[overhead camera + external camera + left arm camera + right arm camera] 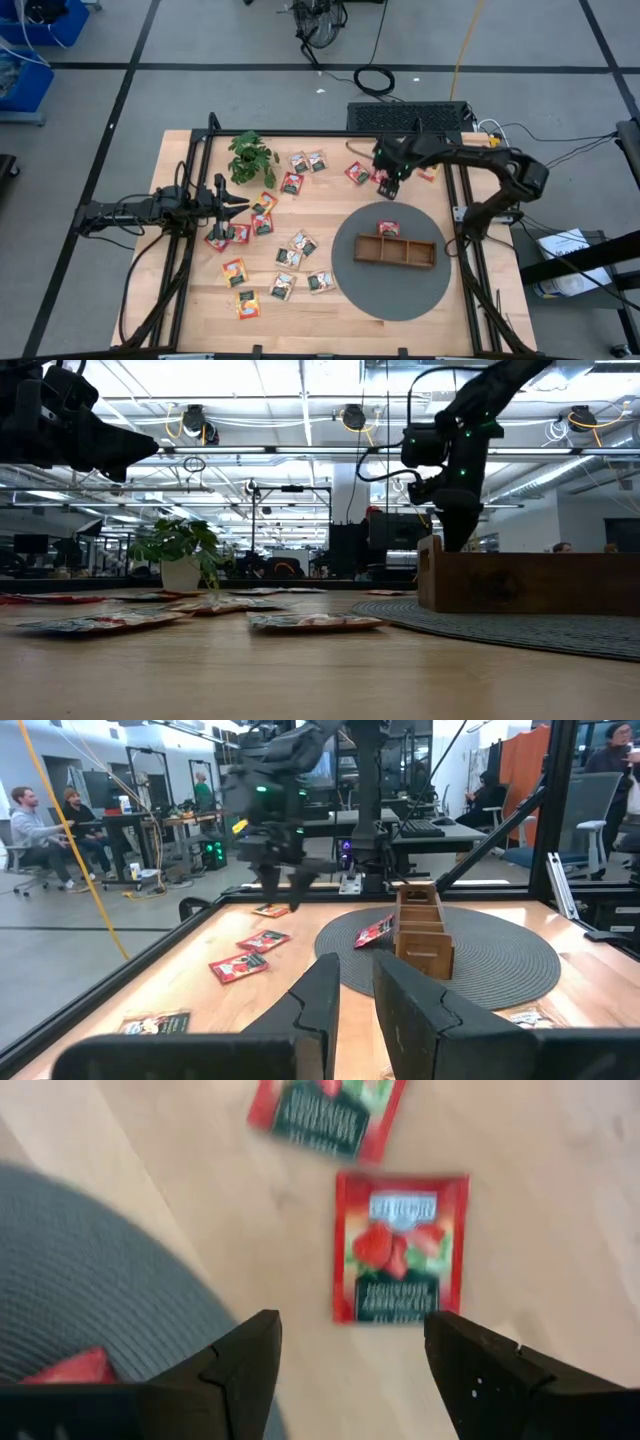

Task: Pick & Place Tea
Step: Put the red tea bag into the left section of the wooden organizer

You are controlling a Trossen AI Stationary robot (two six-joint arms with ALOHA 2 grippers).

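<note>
Above the counter's (330,215) far edge, your right gripper (350,1355) hangs released over a red tea sachet (400,1245) lying flat beside the grey mat (90,1270). Drop straight down, jaws straddling it, then pinch an edge. Left gripper (355,995) waits nearly clenched, empty.

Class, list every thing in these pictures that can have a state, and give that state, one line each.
right gripper: open, empty, hovering over a red sachet
left gripper: nearly shut, empty, above the table's left side
wooden tray: upright on the grey mat, empty
red sachet on mat: lying beside the tray
plant: upright
</note>
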